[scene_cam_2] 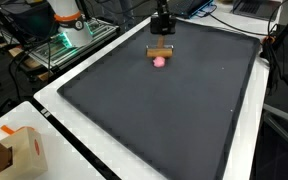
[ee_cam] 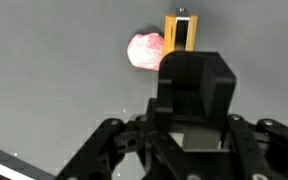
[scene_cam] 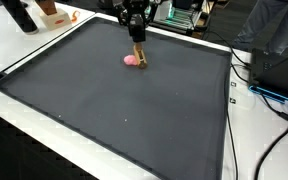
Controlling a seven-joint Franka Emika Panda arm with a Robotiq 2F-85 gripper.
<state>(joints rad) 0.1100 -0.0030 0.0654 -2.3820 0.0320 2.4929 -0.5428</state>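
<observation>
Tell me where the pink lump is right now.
In both exterior views the pink lump lies on the dark mat near its far edge, right beside the wooden roller under the claw.

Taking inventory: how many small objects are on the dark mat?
2: a pink ball and a wooden roller beside it, both under the gripper. Nothing else shows; none looks hidden.

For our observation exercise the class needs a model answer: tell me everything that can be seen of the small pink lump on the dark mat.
The pink lump is small, rounded and slightly uneven, pale pink with a soft, matte look; its material cannot be told. It lies on the dark mat near one edge, right beside a small wooden roller, touching it or nearly so. The gripper hangs above them, apart from the lump.
</observation>
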